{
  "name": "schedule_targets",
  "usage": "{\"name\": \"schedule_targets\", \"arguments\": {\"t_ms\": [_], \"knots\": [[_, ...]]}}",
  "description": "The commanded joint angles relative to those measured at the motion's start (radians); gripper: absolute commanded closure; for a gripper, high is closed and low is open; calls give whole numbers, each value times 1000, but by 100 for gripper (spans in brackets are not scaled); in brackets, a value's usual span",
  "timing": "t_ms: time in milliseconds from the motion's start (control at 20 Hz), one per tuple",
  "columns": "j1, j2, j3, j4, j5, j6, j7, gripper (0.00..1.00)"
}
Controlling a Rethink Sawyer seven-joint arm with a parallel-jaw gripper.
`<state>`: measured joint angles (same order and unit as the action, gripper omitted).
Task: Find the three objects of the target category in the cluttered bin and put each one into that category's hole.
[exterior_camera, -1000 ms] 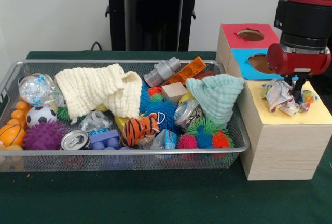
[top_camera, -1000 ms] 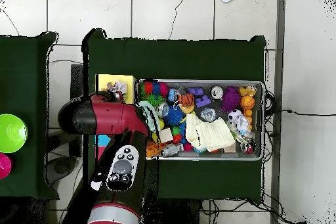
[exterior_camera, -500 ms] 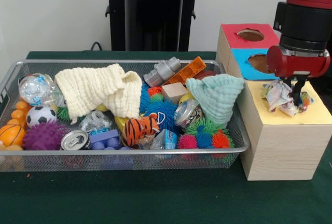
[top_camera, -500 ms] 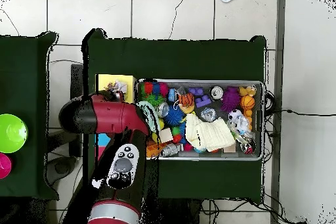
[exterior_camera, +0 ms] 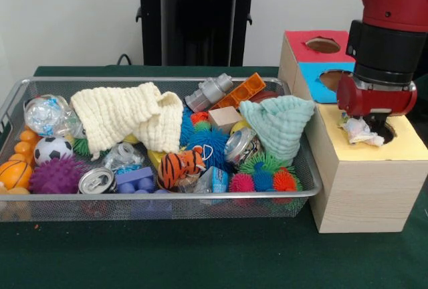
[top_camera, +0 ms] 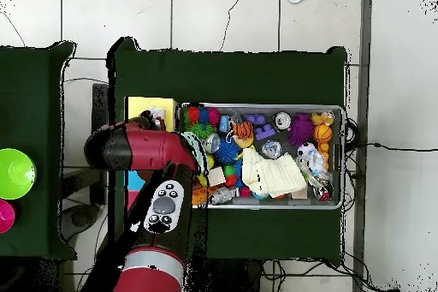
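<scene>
Crumpled wrapper [exterior_camera: 360, 132] going into the yellow hole [exterior_camera: 386, 130] of the box [exterior_camera: 364, 182].
Gripper [exterior_camera: 372, 123] grip hidden, can't tell; probably more wrappers waiting in the bin [exterior_camera: 160, 199].

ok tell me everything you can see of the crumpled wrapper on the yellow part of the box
The wrapper is a crumpled wad of thin, mostly white paper or foil with faint coloured print. It lies on the yellow top of the wooden box, at the edge of the dark hole, part of it seemingly dipping in. The gripper hangs right over it, hiding its upper part, so whether it is gripped cannot be told. In the overhead view it shows partly, just past the arm.
</scene>
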<state>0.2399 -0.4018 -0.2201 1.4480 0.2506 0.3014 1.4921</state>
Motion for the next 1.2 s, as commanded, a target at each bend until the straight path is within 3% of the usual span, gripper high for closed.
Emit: {"name": "schedule_targets", "arguments": {"t_ms": [50,450,700,750,800,1050,1200], "knots": [[-39,171,47,43,-97,-47,105,100],[-48,190,60,29,-98,-85,115,100],[-56,141,84,62,-107,-113,113,100],[-37,145,61,45,-104,-62,107,100],[-43,135,70,58,-96,-67,116,0],[-49,45,97,90,-115,-28,76,0],[-45,-21,96,129,-60,-4,146,0]]}}
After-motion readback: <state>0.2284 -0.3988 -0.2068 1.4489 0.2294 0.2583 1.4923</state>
